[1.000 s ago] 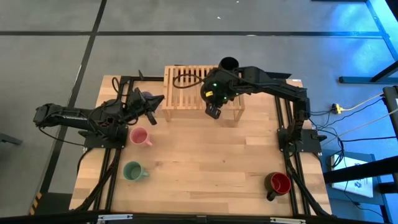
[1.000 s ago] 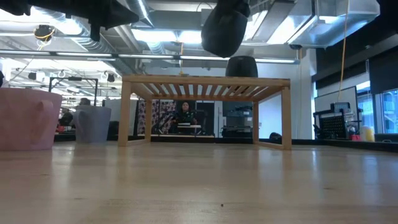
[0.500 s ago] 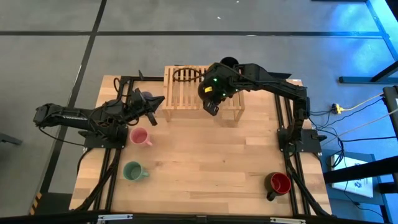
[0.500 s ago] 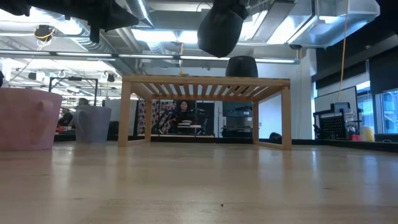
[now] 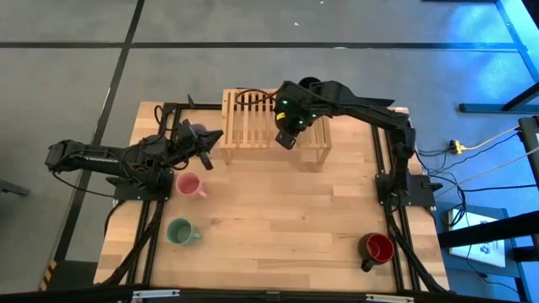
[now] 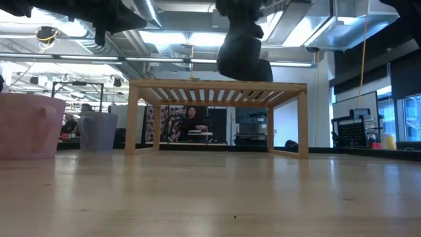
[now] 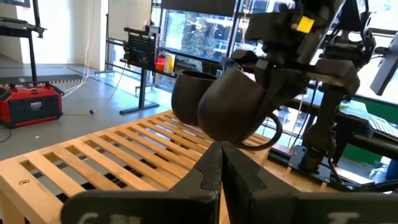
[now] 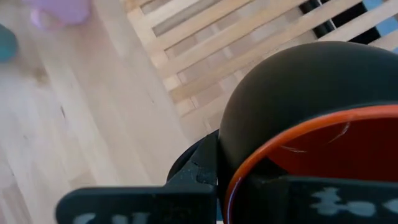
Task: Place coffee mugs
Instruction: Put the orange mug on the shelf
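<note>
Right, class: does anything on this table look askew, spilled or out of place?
Nothing looks spilled or damaged. The one odd sight: the right gripper holds a dark mug with a red inside tipped on its side in the air above the slatted wooden rack, beside a black mug standing on it.

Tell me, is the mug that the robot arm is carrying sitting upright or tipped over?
Tipped. The dark mug in the right gripper hangs above the wooden rack, its red inside facing the wrist camera.

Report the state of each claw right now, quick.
Left claw: closed, holding nothing, parked at the table's left side.
Right claw: closed on a dark mug with a red inside, above the slatted wooden rack.
</note>
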You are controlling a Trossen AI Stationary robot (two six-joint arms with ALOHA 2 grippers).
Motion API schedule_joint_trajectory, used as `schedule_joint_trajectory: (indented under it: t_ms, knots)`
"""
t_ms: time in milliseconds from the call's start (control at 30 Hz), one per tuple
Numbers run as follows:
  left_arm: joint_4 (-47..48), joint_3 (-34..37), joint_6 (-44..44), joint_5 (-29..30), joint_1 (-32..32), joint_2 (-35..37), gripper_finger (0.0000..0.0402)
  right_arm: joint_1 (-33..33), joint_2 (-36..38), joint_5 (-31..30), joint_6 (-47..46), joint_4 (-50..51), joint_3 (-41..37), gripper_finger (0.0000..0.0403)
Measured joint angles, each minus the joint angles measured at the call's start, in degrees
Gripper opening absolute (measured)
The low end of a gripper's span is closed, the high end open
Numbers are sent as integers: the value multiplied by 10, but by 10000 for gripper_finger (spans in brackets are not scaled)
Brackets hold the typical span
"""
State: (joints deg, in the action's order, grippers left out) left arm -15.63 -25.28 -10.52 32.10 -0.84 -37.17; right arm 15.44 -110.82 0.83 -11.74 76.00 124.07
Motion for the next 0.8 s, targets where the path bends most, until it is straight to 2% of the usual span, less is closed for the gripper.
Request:
schedule_joint_trajectory:
  t_ms: [333, 800]
  knots:
    - [0, 0, 0, 0, 0, 0, 0, 4, -28, 3, 30, -7, 0, 14]
    - [0, 0, 0, 0, 0, 0, 0, 8, -28, -18, 34, -33, 1, 135]
